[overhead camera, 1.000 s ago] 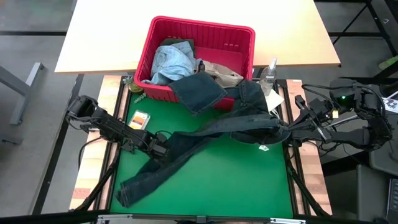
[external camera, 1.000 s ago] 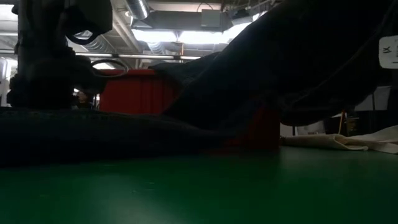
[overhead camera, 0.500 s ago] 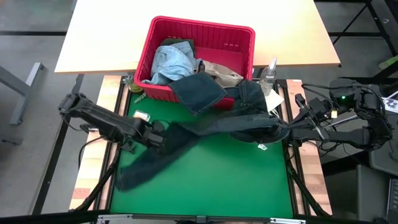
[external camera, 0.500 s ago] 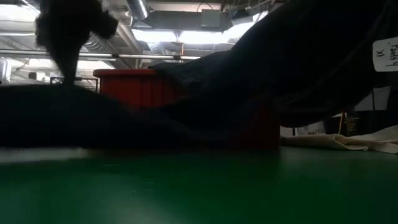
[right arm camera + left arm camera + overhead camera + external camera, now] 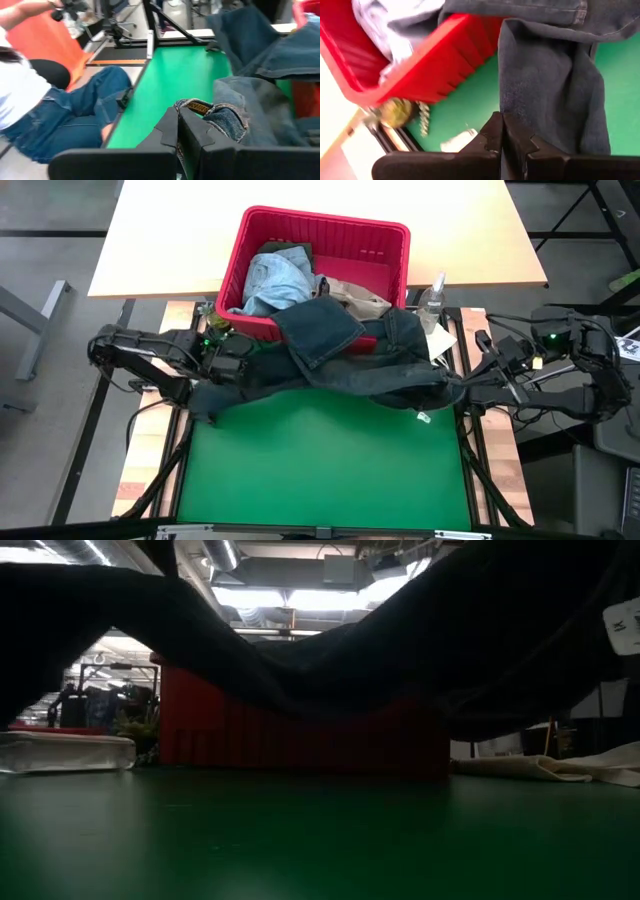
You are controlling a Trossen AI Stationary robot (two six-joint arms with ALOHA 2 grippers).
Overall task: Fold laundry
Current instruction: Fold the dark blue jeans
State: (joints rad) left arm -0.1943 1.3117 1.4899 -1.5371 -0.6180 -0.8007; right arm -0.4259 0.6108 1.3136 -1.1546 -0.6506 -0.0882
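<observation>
Beyond the table in the right wrist view, a seated person [image 5: 60,115]

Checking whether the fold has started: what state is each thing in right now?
Dark navy jeans: unfolded, stretched between both grippers, lifted off the mat.
Left gripper: jaws shut on a jeans leg.
Right gripper: jaws shut on the jeans waistband.
Red basket: upright, holding crumpled garments.

A robotics lab or workshop: a green worktop [image 5: 320,470] in a metal frame, cabled arms at both sides, exposed ceiling ducts [image 5: 290,570] with strip lights, and tripod stands [image 5: 165,22] and a seated person [image 5: 55,110] beyond the right pincer [image 5: 178,131].
</observation>
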